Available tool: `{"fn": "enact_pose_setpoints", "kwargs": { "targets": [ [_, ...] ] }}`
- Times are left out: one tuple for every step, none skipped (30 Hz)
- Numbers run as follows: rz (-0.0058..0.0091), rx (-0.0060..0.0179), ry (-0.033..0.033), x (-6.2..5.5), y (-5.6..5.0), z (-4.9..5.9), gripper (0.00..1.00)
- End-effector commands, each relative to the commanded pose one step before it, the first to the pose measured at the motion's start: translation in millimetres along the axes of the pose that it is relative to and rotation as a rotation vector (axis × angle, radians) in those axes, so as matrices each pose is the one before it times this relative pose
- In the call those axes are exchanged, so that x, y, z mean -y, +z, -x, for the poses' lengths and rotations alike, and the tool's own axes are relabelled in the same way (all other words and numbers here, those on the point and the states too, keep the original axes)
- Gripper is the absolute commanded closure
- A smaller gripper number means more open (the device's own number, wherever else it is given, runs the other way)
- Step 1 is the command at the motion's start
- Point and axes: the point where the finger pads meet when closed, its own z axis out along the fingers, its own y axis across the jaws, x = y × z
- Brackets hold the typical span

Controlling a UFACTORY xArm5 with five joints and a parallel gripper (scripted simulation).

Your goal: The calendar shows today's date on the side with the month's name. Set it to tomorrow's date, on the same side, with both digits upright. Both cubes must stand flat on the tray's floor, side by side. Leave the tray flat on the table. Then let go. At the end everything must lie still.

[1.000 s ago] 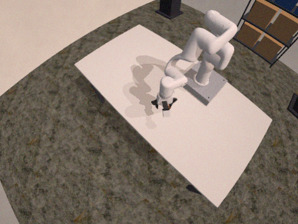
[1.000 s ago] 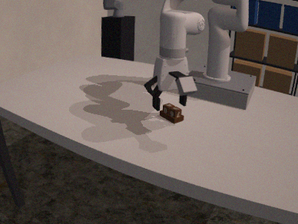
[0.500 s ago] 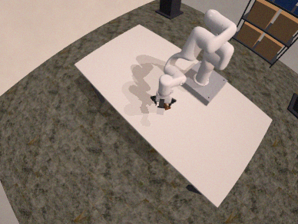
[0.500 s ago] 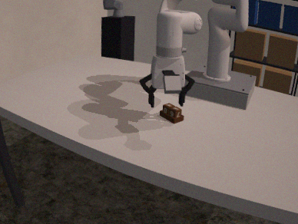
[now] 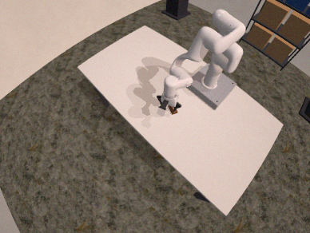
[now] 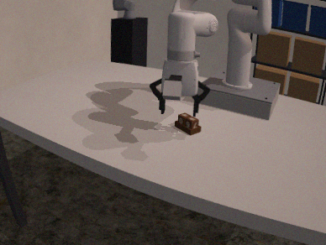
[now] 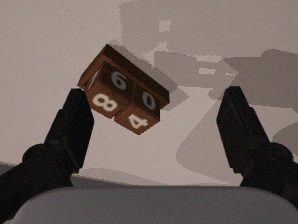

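The calendar is a small brown wooden tray that holds two cubes side by side. It lies on the white table. In the wrist view one cube (image 7: pixel 106 92) shows an 8 on its bright face and a 6 on its darker face. The other cube (image 7: pixel 141 112) shows a 4 and a 0. The month's name is not readable. My gripper (image 7: pixel 154 104) is open and empty, hovering just above the calendar, which lies close to the left finger. The calendar also shows in the exterior view (image 6: pixel 187 123), below the gripper (image 6: pixel 178 112), and in the top view (image 5: pixel 172 109), under the gripper (image 5: pixel 168 104).
The arm's grey base plate (image 6: pixel 241 96) stands on the table just behind the calendar. A shelf with brown boxes (image 6: pixel 290 63) and a black box (image 6: pixel 129 41) stand beyond the table. The table's front edge (image 6: pixel 168 190) is some way off.
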Motion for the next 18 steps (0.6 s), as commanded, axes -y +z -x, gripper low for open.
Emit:
{"fn": "enact_pose_setpoints", "kwargs": {
  "targets": [
    [0.00154, -0.00301, 0.08514, -6.9, -1.07, 4.2, 0.0],
    [0.0, 0.0, 0.00142, -0.03, 0.0, 0.02, 0.0],
    [0.00001, -0.00002, 0.00849, -0.19, 0.0, 0.13, 0.0],
    [0.0, 0.0, 0.0, 0.0, 0.0, 0.0, 0.0],
    [0.0, 0.0, 0.0, 0.0, 0.0, 0.0, 0.0],
    [0.00002, -0.00005, 0.01899, -0.42, -0.01, 0.28, 0.0],
    [0.00003, -0.00008, 0.0297, -0.67, -0.01, 0.43, 0.0],
    [0.00003, -0.0001, 0.03818, -0.88, -0.01, 0.53, 0.0],
    [0.00003, -0.00011, 0.04282, -1.0, -0.02, 0.56, 0.0],
    [0.00003, -0.00011, 0.04282, -1.02, -0.02, 0.52, 0.0],
    [0.00002, -0.0001, 0.03818, -0.93, -0.01, 0.43, 0.0],
    [0.00001, -0.00008, 0.0297, -0.73, -0.01, 0.3, 0.0],
    [-0.00005, 0.00008, 0.01141, -2.85, -0.05, 1.09, 0.0],
    [-0.00006, 0.00012, 0.00007, -2.85, -0.05, 1.08, 0.0],
    [-0.00001, 0.00002, 0.00001, -0.48, -0.01, 0.18, 0.0],
    [0.0, 0.0, 0.0, 0.0, 0.0, 0.0, 0.0],
    [0.0, 0.0, 0.0, 0.0, 0.0, 0.0, 0.0],
    [0.0, 0.0, 0.0, 0.0, 0.0, 0.0, 0.0]
  ]
}}
